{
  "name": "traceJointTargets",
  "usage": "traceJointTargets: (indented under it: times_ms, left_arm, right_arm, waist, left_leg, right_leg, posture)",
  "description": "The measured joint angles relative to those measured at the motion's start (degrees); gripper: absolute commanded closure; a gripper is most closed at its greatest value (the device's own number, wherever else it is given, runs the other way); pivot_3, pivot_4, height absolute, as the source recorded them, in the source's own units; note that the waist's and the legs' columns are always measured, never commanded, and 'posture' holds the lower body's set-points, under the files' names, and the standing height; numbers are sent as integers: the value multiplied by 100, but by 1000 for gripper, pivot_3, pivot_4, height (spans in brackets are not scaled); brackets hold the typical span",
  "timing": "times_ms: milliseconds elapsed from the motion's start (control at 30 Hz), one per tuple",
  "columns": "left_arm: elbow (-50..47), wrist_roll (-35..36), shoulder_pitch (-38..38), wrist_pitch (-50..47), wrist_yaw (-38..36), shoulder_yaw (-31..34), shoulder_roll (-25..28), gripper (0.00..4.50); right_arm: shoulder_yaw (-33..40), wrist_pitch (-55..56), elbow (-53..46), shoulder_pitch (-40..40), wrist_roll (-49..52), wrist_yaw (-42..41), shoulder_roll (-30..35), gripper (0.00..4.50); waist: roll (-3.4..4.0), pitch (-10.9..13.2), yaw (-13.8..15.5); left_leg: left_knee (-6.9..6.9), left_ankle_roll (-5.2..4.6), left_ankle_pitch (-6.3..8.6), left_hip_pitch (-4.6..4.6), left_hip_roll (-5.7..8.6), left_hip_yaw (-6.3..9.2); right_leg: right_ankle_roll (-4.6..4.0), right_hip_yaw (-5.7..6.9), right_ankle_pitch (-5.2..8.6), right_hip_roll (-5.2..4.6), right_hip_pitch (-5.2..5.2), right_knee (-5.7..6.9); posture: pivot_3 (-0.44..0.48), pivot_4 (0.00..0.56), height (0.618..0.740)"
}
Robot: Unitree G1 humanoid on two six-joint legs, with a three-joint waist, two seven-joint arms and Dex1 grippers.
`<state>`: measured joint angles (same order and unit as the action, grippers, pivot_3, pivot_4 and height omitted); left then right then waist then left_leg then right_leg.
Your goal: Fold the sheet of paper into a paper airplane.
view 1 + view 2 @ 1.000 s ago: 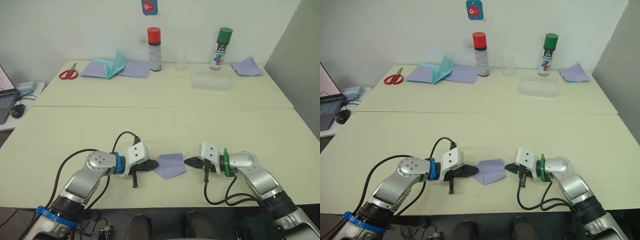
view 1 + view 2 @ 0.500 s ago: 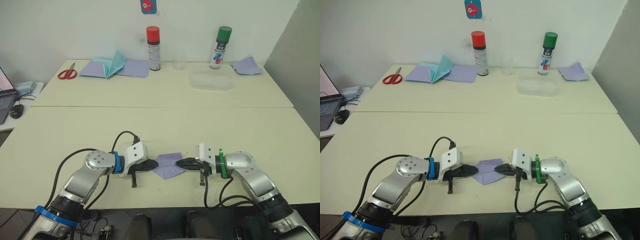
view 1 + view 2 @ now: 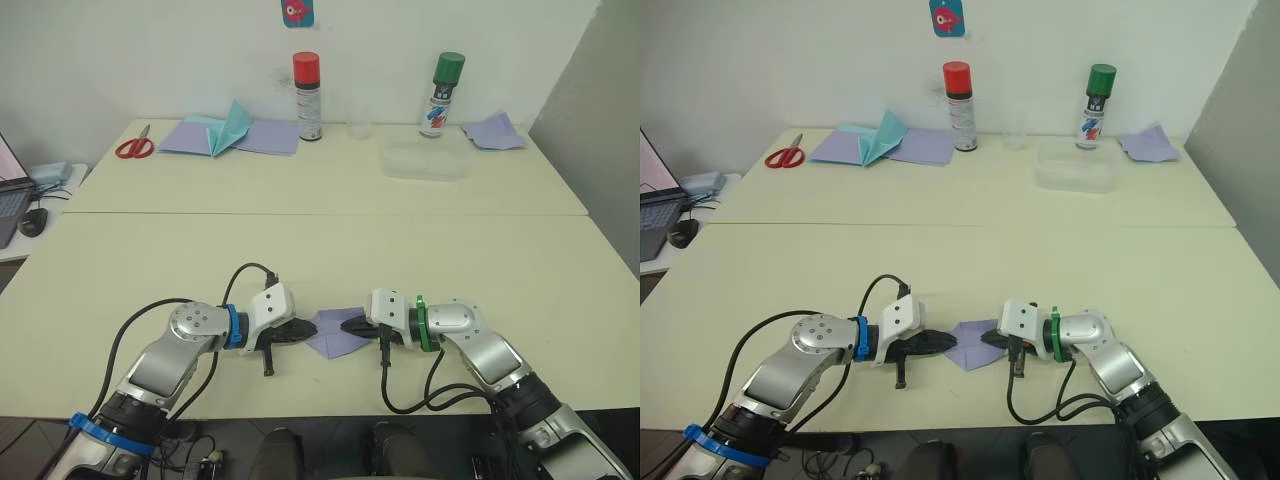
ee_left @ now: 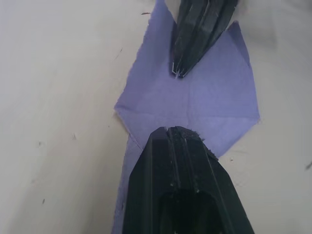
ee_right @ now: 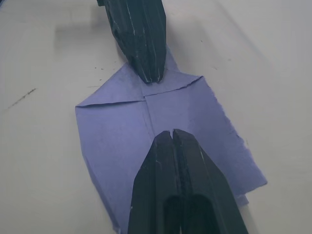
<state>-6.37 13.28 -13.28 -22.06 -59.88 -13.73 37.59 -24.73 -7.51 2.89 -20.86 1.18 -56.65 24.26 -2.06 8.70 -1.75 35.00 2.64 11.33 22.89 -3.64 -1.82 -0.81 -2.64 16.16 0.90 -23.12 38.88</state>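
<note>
The left gripper [image 3: 303,331] comes in from the left with its fingers pressed together, tip resting on the sheet of paper [image 3: 334,334], and the right gripper [image 3: 350,326] meets it from the other side, fingers likewise together, on the same sheet. To crease well, I judge both tips should press flat along the centre fold and slide evenly without dragging the sheet across the surface [image 3: 300,250]. The lilac sheet lies between them at the near edge, its two corner flaps folded into a point.

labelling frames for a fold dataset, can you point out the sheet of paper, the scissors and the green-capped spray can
sheet of paper [image 3: 336,333], left eye view, bare middle between the two grippers
scissors [image 3: 132,148], left eye view, red handles
green-capped spray can [image 3: 437,96], left eye view, can body below the cap
</note>
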Motion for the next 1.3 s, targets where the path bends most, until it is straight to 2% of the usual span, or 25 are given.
traceJointTargets:
  times_ms: [167,467,767,1100,1300]
  left_arm:
    - [-287,28,-50,-357,114,-145,-221,4500]
    - [-273,-240,62,-148,238,-237,-84,4500]
    - [-308,89,363,-419,179,199,327,4500]
    - [-455,207,937,-216,170,740,917,4500]
    - [-381,467,818,-238,213,930,600,4500]
  right_arm:
    - [-14,35,77,-67,1,-6,-40,4482]
    - [-23,30,129,-107,1,-9,-68,4482]
    - [-71,33,130,-106,-2,17,-68,4482]
    - [-138,89,290,-233,-3,9,-126,4482]
    - [-123,182,412,-286,-4,-16,-128,4482]
  waist:
    - [-8,5,-3]
    - [-8,5,-9]
    - [-1,-1,-18]
    - [3,-1,-66]
    - [-10,13,-41]
  left_leg:
    - [0,0,0,1,1,-3]
    - [-1,0,0,-1,-2,2]
    - [-5,0,0,-13,-9,3]
    - [-15,0,0,-25,-17,4]
    - [-11,0,0,-20,-13,5]
  right_leg:
    - [9,1,-5,2,-1,0]
    - [6,-4,-4,4,-1,1]
    - [-22,-3,13,3,0,2]
    - [-37,-4,21,2,-4,6]
    - [-36,2,21,1,-11,6]
  posture:
    - [0,150,740]
    - [0,150,740]
    - [0,150,740]
    - [0,150,740]
    - [0,150,740]
